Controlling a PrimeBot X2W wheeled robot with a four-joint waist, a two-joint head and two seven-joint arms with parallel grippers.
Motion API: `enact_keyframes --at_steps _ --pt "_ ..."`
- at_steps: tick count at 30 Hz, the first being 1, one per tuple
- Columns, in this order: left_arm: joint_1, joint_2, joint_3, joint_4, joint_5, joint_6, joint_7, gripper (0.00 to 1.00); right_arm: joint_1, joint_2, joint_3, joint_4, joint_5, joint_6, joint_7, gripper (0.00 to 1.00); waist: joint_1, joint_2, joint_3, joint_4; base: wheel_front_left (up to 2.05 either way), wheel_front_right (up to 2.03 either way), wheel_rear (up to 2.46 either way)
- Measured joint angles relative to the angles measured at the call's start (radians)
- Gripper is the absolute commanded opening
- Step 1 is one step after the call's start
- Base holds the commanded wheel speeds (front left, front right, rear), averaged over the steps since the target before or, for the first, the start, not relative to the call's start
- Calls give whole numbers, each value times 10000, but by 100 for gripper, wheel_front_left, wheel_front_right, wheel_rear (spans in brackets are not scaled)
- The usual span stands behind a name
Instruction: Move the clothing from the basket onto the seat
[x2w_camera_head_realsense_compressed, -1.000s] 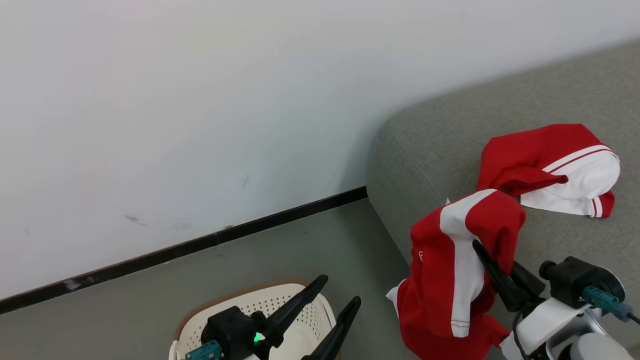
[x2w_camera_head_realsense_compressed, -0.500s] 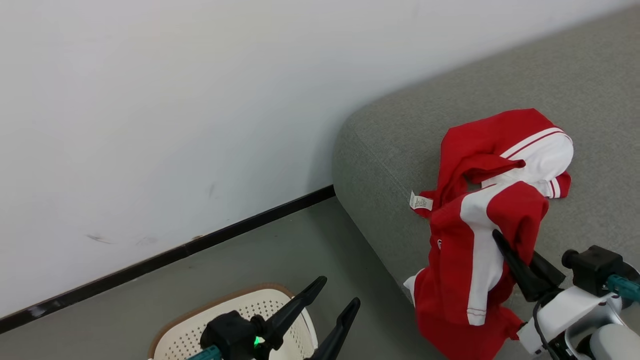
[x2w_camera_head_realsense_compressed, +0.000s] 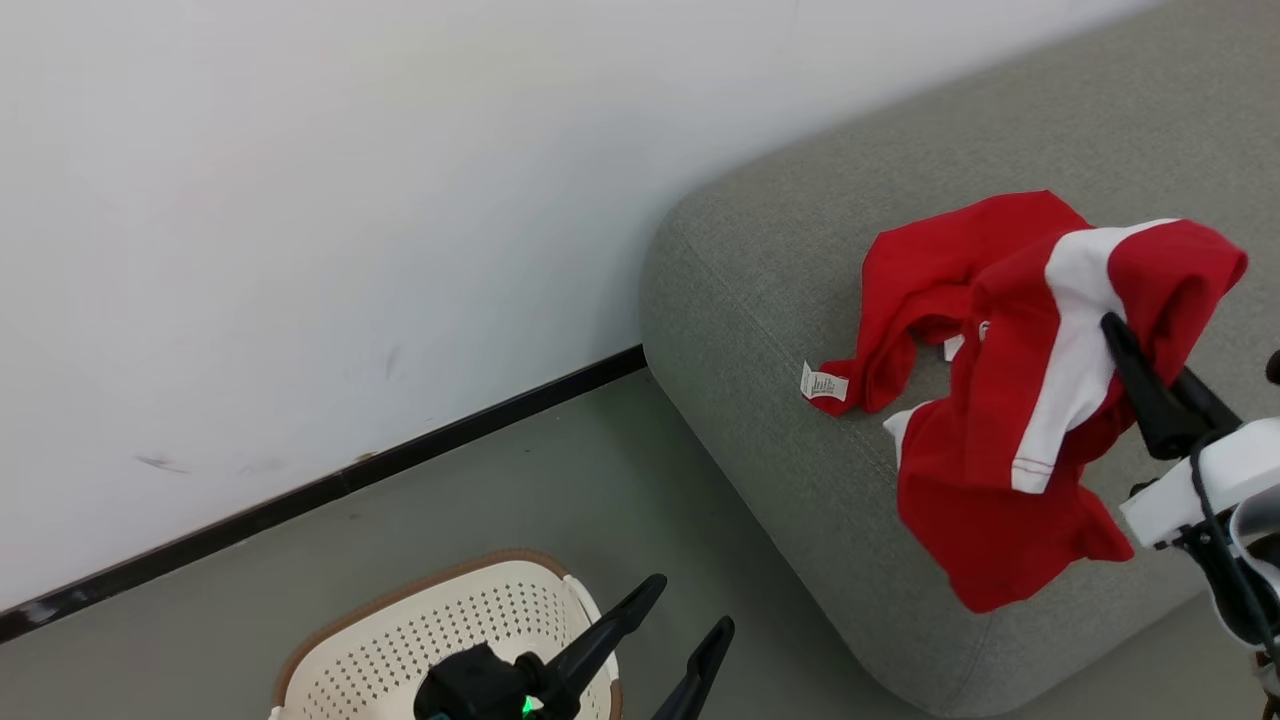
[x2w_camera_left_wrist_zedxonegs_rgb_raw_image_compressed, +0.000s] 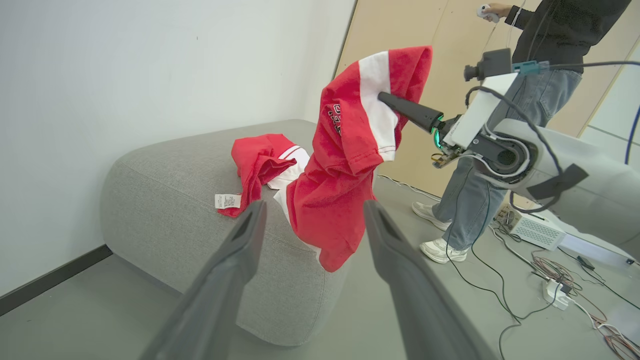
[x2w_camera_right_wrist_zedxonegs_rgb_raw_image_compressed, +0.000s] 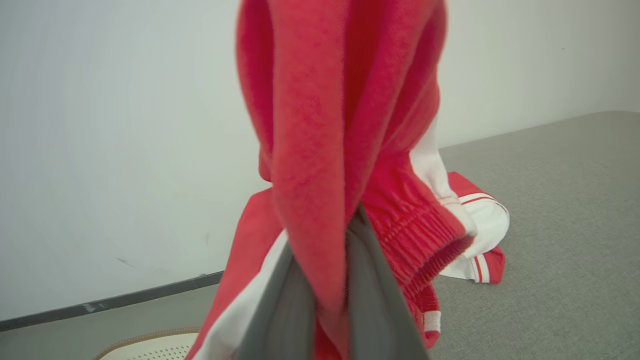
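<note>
Right pincer (x2w_camera_head_realsense_compressed: 1125, 345) is clamped on a fold of a red garment (x2w_camera_head_realsense_compressed: 1000, 400), its two dark fingers closed with the cloth pinched between them. In the right wrist view the fabric rises from between the fingers and drapes down both sides. The garment is red with a broad white stripe, and it hangs in the air from the grip, bunched at the top and loose below. Its lower hem is level with the front edge of the sofa (x2w_camera_head_realsense_compressed: 780, 250); whether it touches the cushion I cannot tell.

Just behind it a second garment (x2w_camera_head_realsense_compressed: 920, 270), also red with white trim, lies crumpled on the sofa seat. A small white label (x2w_camera_head_realsense_compressed: 824, 383) sticks out from it toward the sofa's rounded corner.

Well apart from the sofa, the basket (x2w_camera_head_realsense_compressed: 400, 600) stands on the grey floor (x2w_camera_head_realsense_compressed: 560, 480), cream with perforated sides and a brown rim. Left pincer (x2w_camera_head_realsense_compressed: 690, 603) hovers at the basket's right side, fingertips past the rim, fingers spread wide and holding nothing.

A white wall (x2w_camera_head_realsense_compressed: 350, 200) with a dark baseboard (x2w_camera_head_realsense_compressed: 400, 480) runs behind the basket and sofa. In the left wrist view a person (x2w_camera_left_wrist_zedxonegs_rgb_raw_image_compressed: 500, 165) in jeans and white shoes stands beyond the right arm, with cables (x2w_camera_left_wrist_zedxonegs_rgb_raw_image_compressed: 555, 270) on the floor nearby.
</note>
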Motion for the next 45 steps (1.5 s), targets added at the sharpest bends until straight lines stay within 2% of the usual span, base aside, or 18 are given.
enact_keyframes --at_steps 6,8,15,25,33,45 --pt "-5 -38 -171 -96 81 2 29 100 -688 -13 -516 777 798 0 577 0 0 0 209 97 0 0 0" --pt "-11 -117 -244 -155 115 29 75 100 -1010 117 -744 1244 1427 -2 918 0 0 0 323 173 0 0 0" --pt "-171 -215 -343 -311 190 31 150 100 -1980 -50 -1055 2092 1703 -2 1538 0 0 0 646 408 0 0 0" --pt "-500 -253 -466 -447 454 73 297 100 -4296 -573 -2489 3647 1881 -2 2255 0 0 0 1177 857 0 0 0" --pt "-605 -201 -719 -516 543 73 654 100 -5520 -587 -3490 5147 1885 -2 2418 0 0 0 1673 1226 0 0 0" --pt "-698 150 -823 -871 698 119 1289 100 -6837 -773 -4926 6575 1948 -4 2132 0 0 0 2469 1738 0 0 0"
